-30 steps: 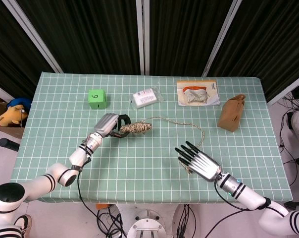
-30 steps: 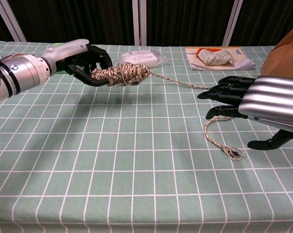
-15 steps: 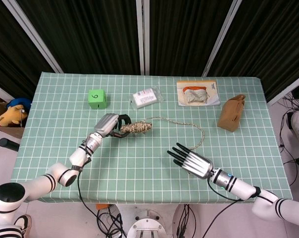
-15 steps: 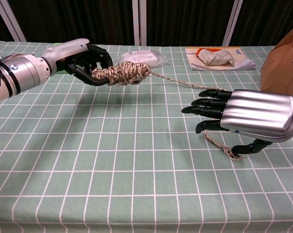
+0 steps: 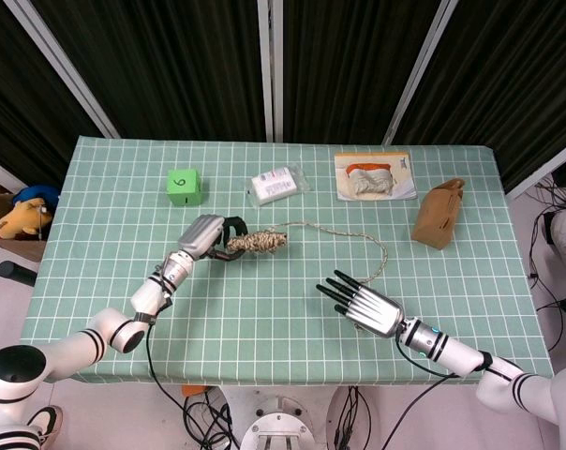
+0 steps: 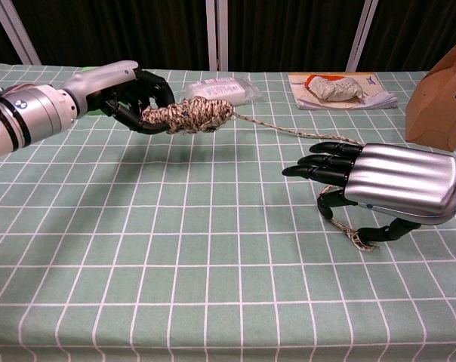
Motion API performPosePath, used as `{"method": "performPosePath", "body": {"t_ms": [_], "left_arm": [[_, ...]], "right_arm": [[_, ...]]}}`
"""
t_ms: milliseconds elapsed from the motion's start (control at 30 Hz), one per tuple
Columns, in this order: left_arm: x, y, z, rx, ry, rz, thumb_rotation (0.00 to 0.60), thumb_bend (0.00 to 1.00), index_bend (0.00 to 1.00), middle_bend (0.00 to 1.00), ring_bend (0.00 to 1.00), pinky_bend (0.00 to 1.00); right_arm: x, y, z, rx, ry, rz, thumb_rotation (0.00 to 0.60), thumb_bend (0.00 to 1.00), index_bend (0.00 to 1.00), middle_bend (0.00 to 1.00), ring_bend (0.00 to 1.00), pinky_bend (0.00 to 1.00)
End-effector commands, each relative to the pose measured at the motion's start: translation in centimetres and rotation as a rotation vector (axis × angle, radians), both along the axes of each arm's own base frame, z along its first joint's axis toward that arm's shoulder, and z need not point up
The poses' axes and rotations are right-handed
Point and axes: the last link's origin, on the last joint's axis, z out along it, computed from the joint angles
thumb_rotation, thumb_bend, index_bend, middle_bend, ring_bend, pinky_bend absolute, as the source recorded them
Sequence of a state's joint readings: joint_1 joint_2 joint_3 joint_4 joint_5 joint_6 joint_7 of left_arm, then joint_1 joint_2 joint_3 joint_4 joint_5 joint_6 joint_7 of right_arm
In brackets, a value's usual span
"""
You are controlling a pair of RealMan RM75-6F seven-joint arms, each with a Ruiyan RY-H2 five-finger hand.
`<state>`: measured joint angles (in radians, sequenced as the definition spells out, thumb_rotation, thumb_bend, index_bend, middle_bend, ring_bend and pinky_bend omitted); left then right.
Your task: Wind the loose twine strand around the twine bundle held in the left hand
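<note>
Here, the left hand [image 6: 134,96] grips the brown-and-cream twine bundle [image 6: 189,115] above the green checked tabletop [image 6: 175,249]; the right hand [image 6: 371,185], fingers spread and empty, hovers over the loose twine strand's [image 6: 288,130] frayed end

The right hand [image 6: 386,183] hides part of the loose twine strand [image 6: 341,223] beneath it.
</note>
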<state>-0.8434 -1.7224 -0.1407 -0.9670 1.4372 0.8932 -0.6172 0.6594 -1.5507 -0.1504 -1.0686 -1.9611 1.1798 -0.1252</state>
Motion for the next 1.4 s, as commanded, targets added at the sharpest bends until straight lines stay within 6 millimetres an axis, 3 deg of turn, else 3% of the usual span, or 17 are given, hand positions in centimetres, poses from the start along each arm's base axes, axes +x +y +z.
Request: {"method": "performPosePath", "body": {"t_ms": [33, 533, 1233, 1400], "left_arm": [[0.03, -0.01, -0.05, -0.001, 0.001, 0.000, 0.600, 0.40, 0.75, 0.73, 0.63, 0.63], [-0.06, -0.07, -0.11, 0.000, 0.013, -0.004, 0.600, 0.40, 0.75, 0.73, 0.63, 0.63], [-0.57, -0.07, 0.09, 0.010, 0.031, -0.001, 0.600, 0.40, 0.75, 0.73, 0.63, 0.63], [-0.78, -0.09, 0.03, 0.009, 0.035, 0.001, 0.600, 0.40, 0.75, 0.73, 0.63, 0.63]], "right_arm": [[-0.23, 0.04, -0.03, 0.001, -0.006, -0.005, 0.600, 0.21, 0.49, 0.00, 0.00, 0.00], [-0.49, 0.08, -0.29, 0.022, -0.031, -0.007, 0.600, 0.29, 0.52, 0.00, 0.00, 0.00], [-0.56, 0.17, -0.73, 0.037, -0.055, -0.011, 0.600, 0.29, 0.45, 0.00, 0.00, 0.00], [-0.53, 0.28, -0.99, 0.050, -0.055, -0.017, 0.600, 0.38, 0.46, 0.00, 0.00, 0.00]]}}
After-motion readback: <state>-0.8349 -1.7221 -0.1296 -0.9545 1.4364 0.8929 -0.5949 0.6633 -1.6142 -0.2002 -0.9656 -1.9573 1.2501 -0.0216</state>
